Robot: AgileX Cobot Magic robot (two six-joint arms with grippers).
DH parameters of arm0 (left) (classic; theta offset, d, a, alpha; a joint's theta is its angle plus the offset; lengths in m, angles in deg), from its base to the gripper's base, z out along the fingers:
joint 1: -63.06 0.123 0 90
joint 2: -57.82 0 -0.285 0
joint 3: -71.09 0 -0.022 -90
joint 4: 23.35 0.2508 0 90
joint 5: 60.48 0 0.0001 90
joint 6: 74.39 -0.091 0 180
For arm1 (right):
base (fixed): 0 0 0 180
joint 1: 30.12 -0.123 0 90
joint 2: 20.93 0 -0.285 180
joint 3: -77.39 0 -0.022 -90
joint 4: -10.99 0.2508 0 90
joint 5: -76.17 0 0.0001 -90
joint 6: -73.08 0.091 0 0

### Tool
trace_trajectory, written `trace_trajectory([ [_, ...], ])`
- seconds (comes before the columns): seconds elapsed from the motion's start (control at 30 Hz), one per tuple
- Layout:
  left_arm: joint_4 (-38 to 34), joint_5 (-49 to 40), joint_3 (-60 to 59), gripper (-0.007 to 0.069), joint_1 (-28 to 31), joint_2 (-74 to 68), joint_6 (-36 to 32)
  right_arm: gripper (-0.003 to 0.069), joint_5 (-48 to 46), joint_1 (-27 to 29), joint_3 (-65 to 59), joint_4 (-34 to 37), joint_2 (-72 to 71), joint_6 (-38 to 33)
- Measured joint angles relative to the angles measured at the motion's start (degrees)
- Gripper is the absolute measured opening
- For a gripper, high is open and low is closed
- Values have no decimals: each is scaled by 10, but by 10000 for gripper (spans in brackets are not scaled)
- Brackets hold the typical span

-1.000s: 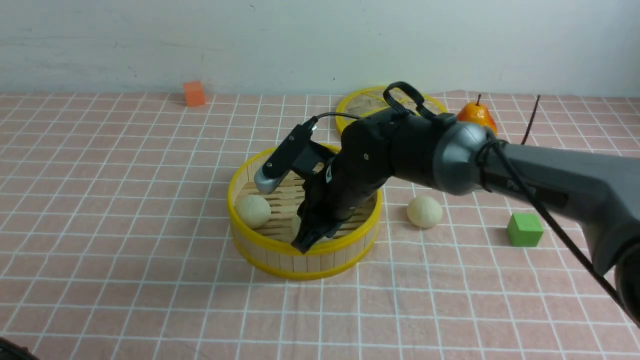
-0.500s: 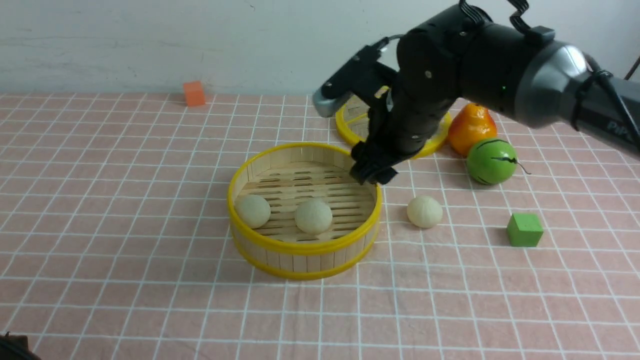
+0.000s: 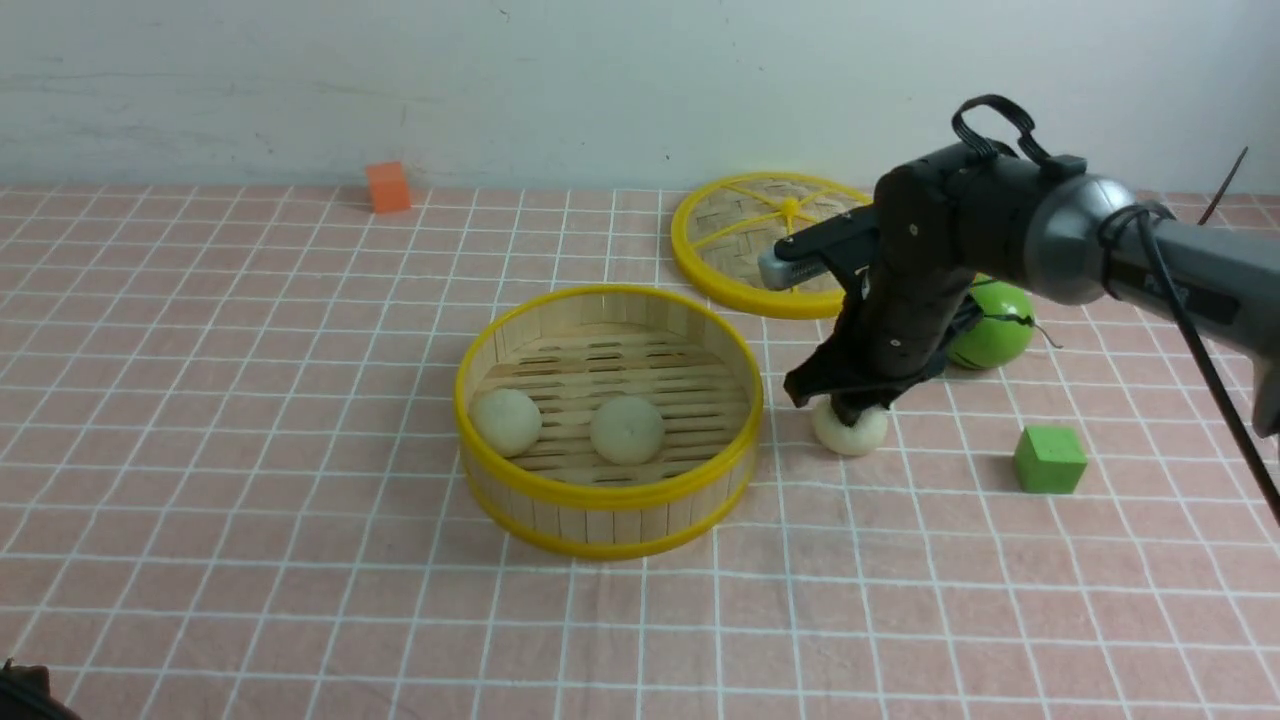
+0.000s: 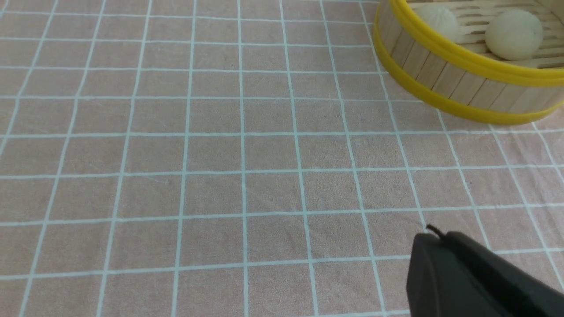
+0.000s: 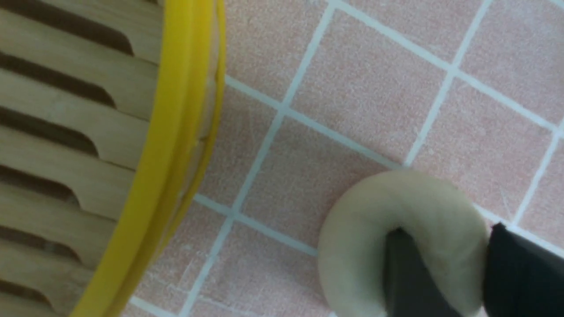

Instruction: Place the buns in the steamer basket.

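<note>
The right gripper (image 3: 845, 402) sits right on top of the last bun (image 3: 852, 434). That bun lies on the pink cloth (image 3: 300, 450), just outside the steamer basket (image 3: 610, 497), on the basket's right side; it is near the basket's wall but not touching it.

In the right wrist view one dark finger (image 5: 407, 281) pushes a dent into the soft bun; the other finger hugs the bun's edge. So I think the right gripper is squeezing the bun and holding it; the bun is not lifted off the cloth yet.

The big thing for the next move is this: the basket is to the left of the gripper, and its yellow rim stands higher than the bun. So the bun will need to go up first, then left over the rim, then down. The bun is round, so it has no long side to worry about.

Inside the basket lie the left bun (image 3: 506, 421) and the middle bun (image 3: 627, 430); the right part of the basket's floor has no bun on it, so that looks like a good spot to land.

The left gripper (image 4: 467, 273) is well away from the basket, on its near left side; only a dark bit of it shows, and it is closed. It is much farther from the last bun, so this looks like the right gripper's job.
</note>
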Motion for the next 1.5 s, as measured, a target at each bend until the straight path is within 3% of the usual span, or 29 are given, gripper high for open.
trace_trajectory([
  [0.1,0,2,0,-13,0,0,0,67,-2,0,5,3,-7,-22],
  [0.17,1,3,0,-13,0,0,0,15,-14,0,19,9,-17,-34],
  [0.37,1,13,0,-13,0,0,0,8,-19,-15,111,74,-57,-86],
  [0.63,2,24,0,-7,0,0,0,21,79,-72,133,150,-2,-191],
  [0.83,2,25,-1,-2,0,0,0,198,119,-73,133,162,59,-195],
  [1.0,2,26,-1,2,0,0,0,429,97,-73,136,166,62,-195],
  [1.1,2,26,-1,3,0,0,0,479,54,-73,146,165,46,-195],
  [1.17,2,26,-1,3,0,0,0,501,-25,-73,179,159,5,-195],
  [1.27,2,26,-1,4,0,0,0,468,-136,-73,230,143,-72,-190],
  [1.33,2,26,-1,6,0,0,0,398,-184,-73,255,127,-139,-177],
  [1.37,2,26,-1,6,0,0,0,398,-187,-73,256,127,-145,-176],
  [1.47,2,26,-1,11,0,0,0,229,-213,-73,264,98,-233,-149],
  [1.5,2,26,-1,14,0,0,0,141,-217,-73,261,89,-264,-130],
])
